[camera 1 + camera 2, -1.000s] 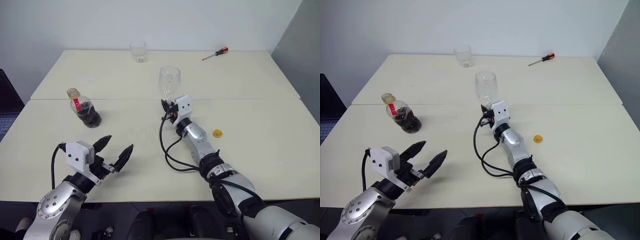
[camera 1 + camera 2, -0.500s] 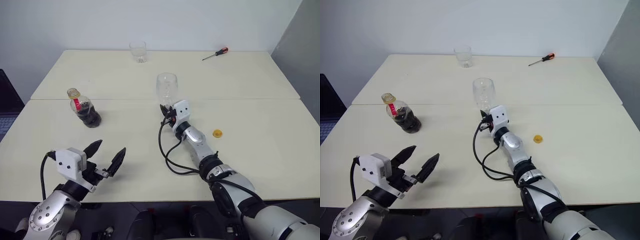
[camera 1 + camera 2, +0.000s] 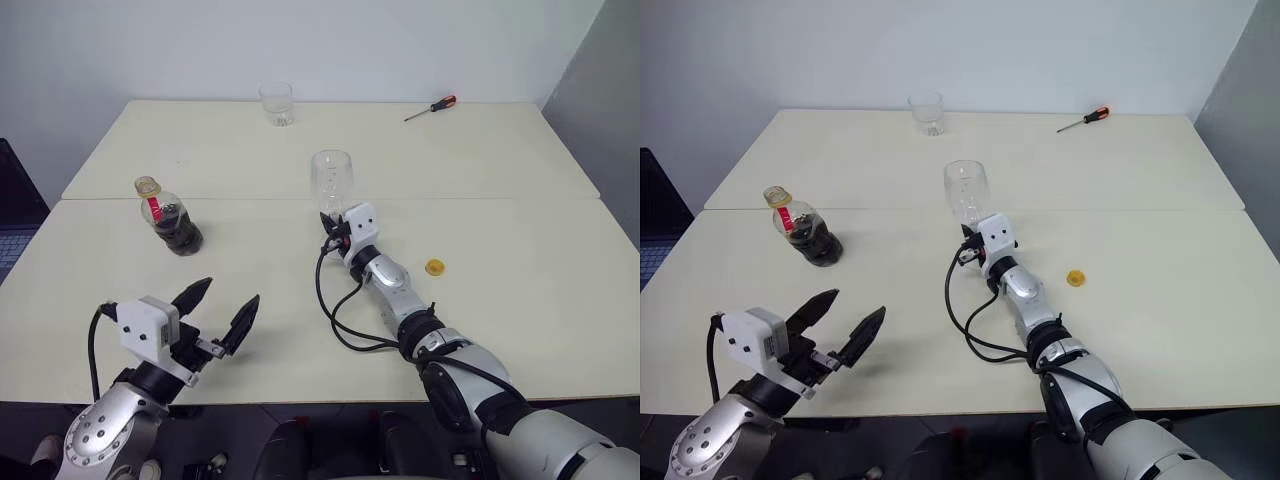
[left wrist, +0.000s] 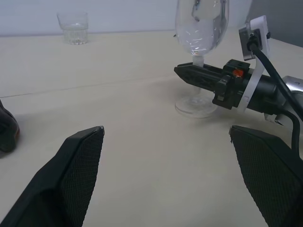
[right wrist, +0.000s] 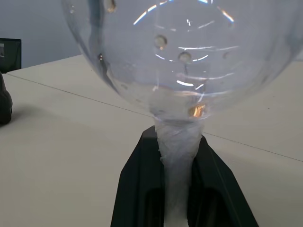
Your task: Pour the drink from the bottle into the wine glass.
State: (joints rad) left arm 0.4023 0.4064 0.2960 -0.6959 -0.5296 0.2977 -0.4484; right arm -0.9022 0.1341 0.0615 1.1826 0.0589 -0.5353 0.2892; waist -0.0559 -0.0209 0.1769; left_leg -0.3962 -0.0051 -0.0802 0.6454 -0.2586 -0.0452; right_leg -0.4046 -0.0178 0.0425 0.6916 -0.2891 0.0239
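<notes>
Left eye view: pale cream worktop (image 3: pixel 520 250), two slabs meeting at a seam.

Right end effector (image 3: pixel 334 226) reaches far forward, fingers clamped narrow on the stem of the wine glass (image 3: pixel 332 182). Left wrist view shows the glass foot resting on the worktop, bowl upright and empty. Right wrist view: stem pinched between both black fingers (image 5: pixel 137 189), wrapped in something whitish.

Left end effector (image 3: pixel 222 308) hangs low near the front edge, fingers spread wide, holding nothing, well apart from the glass.

Bottle (image 3: pixel 171 217) stands ahead of the left end effector and well to the left of the right one, leaning slightly. Drink (image 3: pixel 180 233) dark, fills the lower body only. Mouth looks uncapped.

Clear tumbler (image 3: pixel 276 103) far beyond the right end effector, near the back edge.

Screwdriver (image 3: pixel 431 107), red-and-black handle, far back and to the right.

Yellow cap (image 3: pixel 434 267) lies on the worktop just right of the right forearm.
</notes>
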